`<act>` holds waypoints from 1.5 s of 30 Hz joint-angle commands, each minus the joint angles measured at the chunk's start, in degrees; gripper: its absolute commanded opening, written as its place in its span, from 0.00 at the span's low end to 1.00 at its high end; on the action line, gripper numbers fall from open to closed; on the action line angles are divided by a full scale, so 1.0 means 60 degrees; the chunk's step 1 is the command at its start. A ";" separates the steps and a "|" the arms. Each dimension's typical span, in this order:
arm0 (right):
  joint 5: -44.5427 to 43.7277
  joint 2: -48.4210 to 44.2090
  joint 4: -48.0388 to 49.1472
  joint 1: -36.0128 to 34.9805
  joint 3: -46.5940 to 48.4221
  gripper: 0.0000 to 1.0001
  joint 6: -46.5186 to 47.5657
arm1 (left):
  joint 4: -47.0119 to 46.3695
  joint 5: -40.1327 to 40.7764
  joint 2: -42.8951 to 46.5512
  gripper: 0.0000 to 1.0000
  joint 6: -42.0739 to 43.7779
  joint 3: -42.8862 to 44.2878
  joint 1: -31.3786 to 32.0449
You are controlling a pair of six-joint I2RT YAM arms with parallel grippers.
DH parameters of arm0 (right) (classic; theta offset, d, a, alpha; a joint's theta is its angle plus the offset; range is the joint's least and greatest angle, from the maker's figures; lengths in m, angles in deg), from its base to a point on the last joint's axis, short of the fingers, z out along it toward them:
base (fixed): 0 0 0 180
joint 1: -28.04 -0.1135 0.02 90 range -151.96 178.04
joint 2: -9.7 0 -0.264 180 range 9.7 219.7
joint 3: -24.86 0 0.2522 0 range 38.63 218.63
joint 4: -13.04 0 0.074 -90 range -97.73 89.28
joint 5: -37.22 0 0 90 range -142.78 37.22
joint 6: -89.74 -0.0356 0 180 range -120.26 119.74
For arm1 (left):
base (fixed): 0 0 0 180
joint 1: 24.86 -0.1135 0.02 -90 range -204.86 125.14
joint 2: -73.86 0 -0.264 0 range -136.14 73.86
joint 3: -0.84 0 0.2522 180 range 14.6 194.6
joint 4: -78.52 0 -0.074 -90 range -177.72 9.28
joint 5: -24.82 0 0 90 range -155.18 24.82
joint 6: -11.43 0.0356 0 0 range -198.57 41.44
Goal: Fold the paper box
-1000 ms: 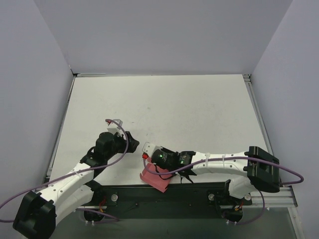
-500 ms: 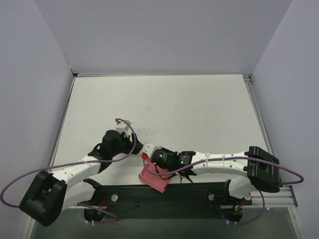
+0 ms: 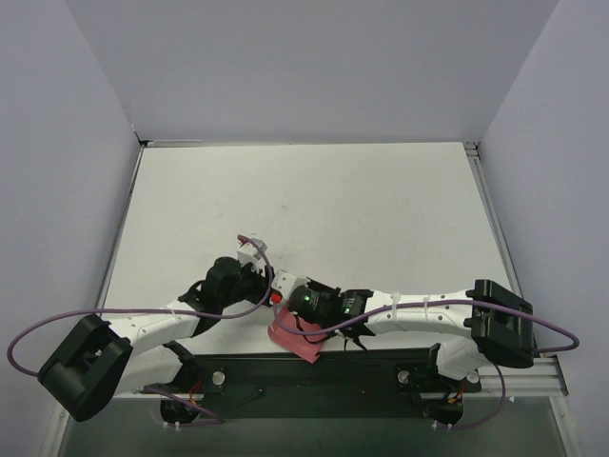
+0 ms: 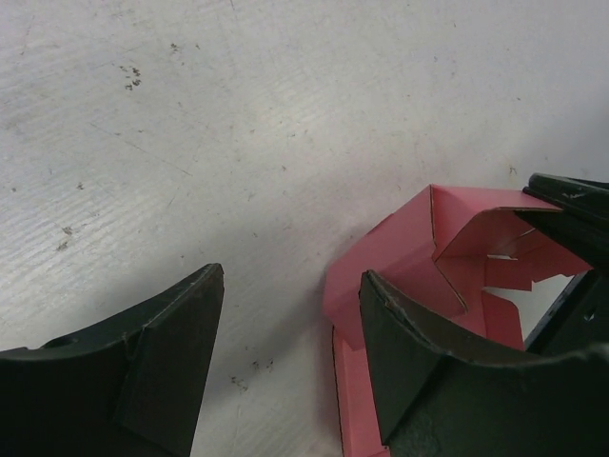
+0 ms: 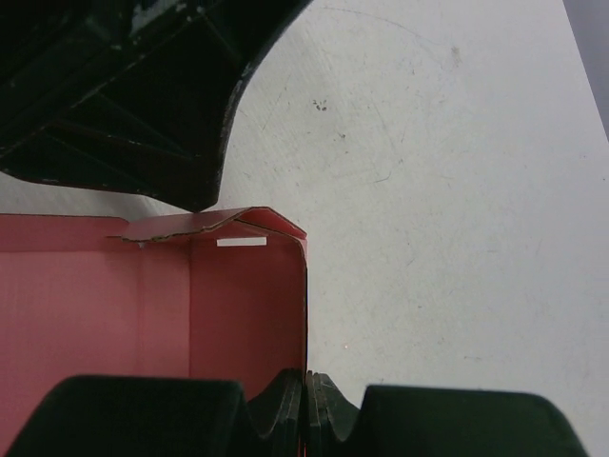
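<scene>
My right gripper (image 5: 306, 405) pinches the box (image 5: 143, 305) wall, hidden from above. My left gripper (image 4: 285, 286) is closing, holding nothing

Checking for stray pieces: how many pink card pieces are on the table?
1. The paper box lies at the near edge of the table, pinched by the right gripper; the right arm overlaps it, so scraps could be hidden.
</scene>
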 commanded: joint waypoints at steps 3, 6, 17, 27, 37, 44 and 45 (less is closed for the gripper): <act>-0.0563 -0.0023 0.0376 -0.0093 0.0088 0.00 -0.0079 | -0.1374 -0.0446 0.0102 0.67 -0.0072 -0.0313 0.0232; -0.0548 -0.0009 0.0449 -0.0078 0.0088 0.00 -0.0079 | -0.1769 -0.0592 -0.0059 0.66 0.0001 -0.0343 0.0335; -0.0343 -0.0038 0.0962 -0.0107 -0.0220 0.00 -0.0021 | -0.3264 -0.0593 -0.0499 0.65 0.1056 -0.0635 0.0496; -0.0226 -0.0038 0.1021 -0.0122 -0.0308 0.00 -0.0006 | -0.4011 -0.1060 -0.1055 0.57 0.1979 -0.0416 0.0496; -0.0138 -0.0155 0.1065 -0.0108 -0.0425 0.00 0.0023 | -0.4774 -0.2205 -0.1788 0.51 0.2404 -0.0401 0.0511; -0.0065 -0.0184 0.1094 -0.0108 -0.0469 0.00 0.0023 | -0.4905 -0.2146 -0.2037 0.51 0.2565 -0.0299 0.0569; -0.0065 -0.0199 0.1080 -0.0122 -0.0469 0.00 0.0023 | -0.4920 -0.2131 -0.2081 0.52 0.2638 -0.0255 0.0569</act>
